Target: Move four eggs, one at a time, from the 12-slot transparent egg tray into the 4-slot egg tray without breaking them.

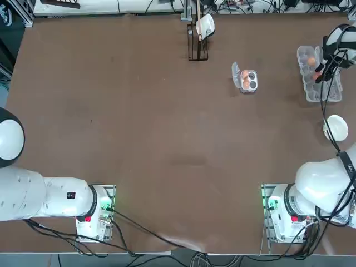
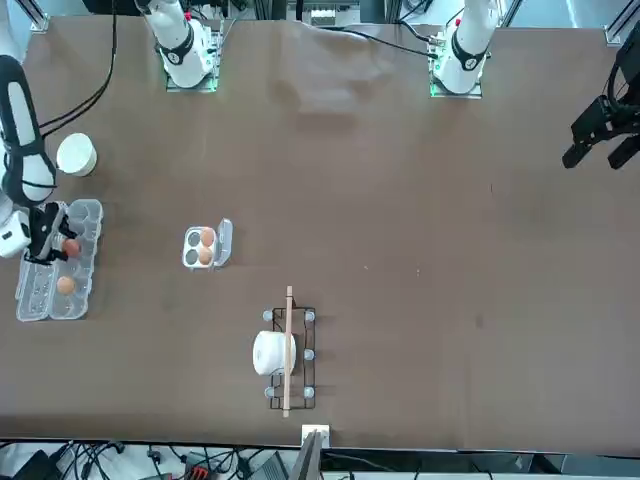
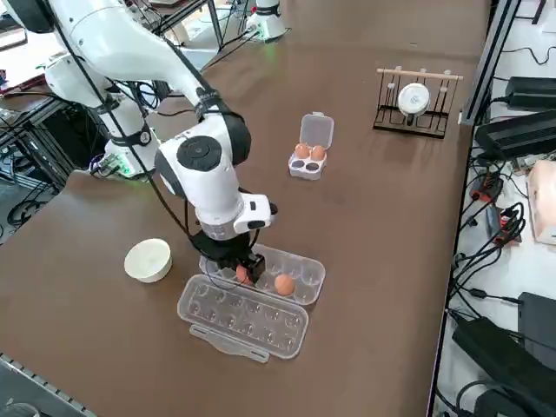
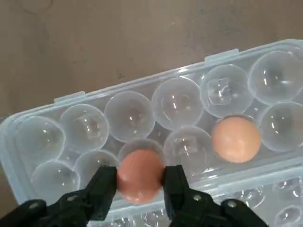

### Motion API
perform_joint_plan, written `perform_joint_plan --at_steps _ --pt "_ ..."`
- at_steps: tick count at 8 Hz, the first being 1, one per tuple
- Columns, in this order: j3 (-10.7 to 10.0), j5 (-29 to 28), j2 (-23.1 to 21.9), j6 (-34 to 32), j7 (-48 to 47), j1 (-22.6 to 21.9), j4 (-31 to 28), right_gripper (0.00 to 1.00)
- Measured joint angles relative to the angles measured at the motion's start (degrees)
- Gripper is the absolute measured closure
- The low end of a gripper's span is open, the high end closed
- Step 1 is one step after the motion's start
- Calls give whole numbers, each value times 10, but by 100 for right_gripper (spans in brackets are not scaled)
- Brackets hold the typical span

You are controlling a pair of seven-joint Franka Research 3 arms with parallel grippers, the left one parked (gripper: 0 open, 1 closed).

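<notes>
The 12-slot transparent egg tray (image 1: 318, 92) (image 3: 307, 276) (image 4: 129, 114) lies open at the table's far right, with its lid (image 3: 248, 322) folded out flat. My right gripper (image 1: 321, 71) (image 2: 58, 246) (image 3: 247, 268) (image 4: 139, 178) reaches down into it, shut on a brown egg (image 4: 139, 174) (image 3: 242, 274) over a cup in the row nearest the lid. The black fingers (image 4: 106, 183) press the egg's two sides. A second egg (image 4: 236, 139) (image 3: 284, 284) (image 2: 66, 285) rests two cups away. In the 4-slot egg tray (image 1: 253, 83) (image 2: 190, 250) (image 3: 300, 168), two eggs (image 1: 245, 79) (image 3: 309, 152) fill one row.
A white bowl (image 1: 336, 127) (image 2: 76, 155) (image 3: 148, 260) stands beside the long tray on the robot's side. At the table's far edge is a dark wire rack (image 1: 198, 50) (image 2: 288, 392) (image 3: 413, 122) holding a white roll.
</notes>
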State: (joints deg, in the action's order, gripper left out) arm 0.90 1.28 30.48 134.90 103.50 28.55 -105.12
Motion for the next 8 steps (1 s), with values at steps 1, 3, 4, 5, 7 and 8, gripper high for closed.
perform_joint_plan --at_steps 1,3,4,5,7,8 --pt "2 -3 -2 -30 -4 0 14 42" --pt "8 -7 -27 -100 -38 -3 31 43" --pt "12 -7 -49 -133 -61 -7 33 44" --pt "14 -8 -71 -162 -88 -15 33 44" --pt "15 -11 -108 -223 -173 -48 31 44" --pt "17 -12 -124 -238 -229 -74 26 44"
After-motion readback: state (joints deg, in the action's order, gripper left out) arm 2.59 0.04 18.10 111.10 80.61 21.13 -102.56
